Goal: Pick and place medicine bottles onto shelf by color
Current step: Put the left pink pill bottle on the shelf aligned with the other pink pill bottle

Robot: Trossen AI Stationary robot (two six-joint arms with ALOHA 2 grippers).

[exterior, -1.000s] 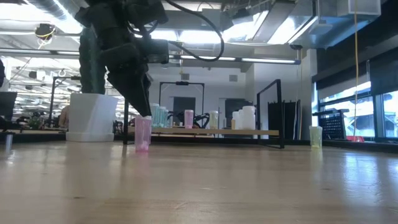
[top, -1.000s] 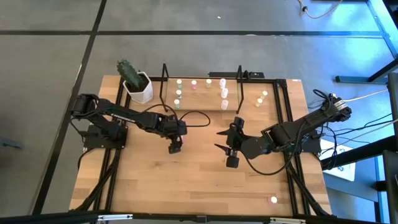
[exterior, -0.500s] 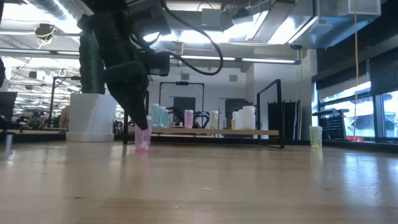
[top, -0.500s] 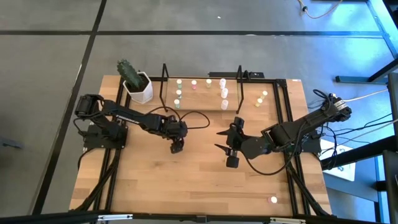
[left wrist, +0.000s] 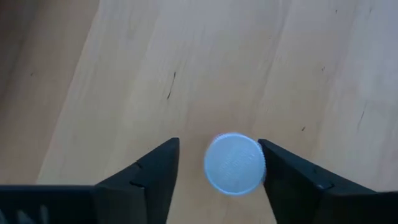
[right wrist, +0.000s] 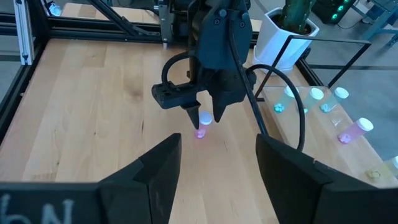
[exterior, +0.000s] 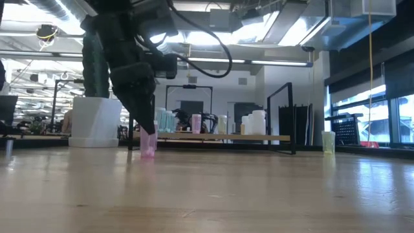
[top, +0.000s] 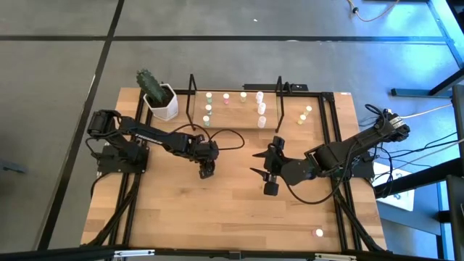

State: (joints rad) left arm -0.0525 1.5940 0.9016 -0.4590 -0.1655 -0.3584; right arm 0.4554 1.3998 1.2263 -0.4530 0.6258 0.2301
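A pink medicine bottle (exterior: 148,145) stands upright on the table left of centre. My left gripper (left wrist: 217,167) points steeply down over it, open, with one finger on each side of the bottle's round top (left wrist: 234,163). My right gripper (top: 256,163) hangs open above the table's middle right, nothing between its fingers. The shelf (top: 233,124) stands at the far edge, with several bottles standing on its wooden floor, such as a white-topped one (top: 261,109). My left gripper comes at the pink bottle from above, its fingers astride the top. One finger (left wrist: 280,171) stands right at the top's edge, and I cannot tell whether it touches. The other finger (left wrist: 160,165) is apart from it by a visible gap. The bottle stands on the table.
A white pot with a cactus (top: 161,101) stands left of the shelf. Two yellowish bottles (top: 305,114) stand right of the shelf, and one more bottle (top: 317,233) near the front right corner. Black rails (top: 338,188) run along the table's sides.
My left gripper has sunk a little, so its fingers now reach down past the top of the pink bottle, which has stayed upright in its place.
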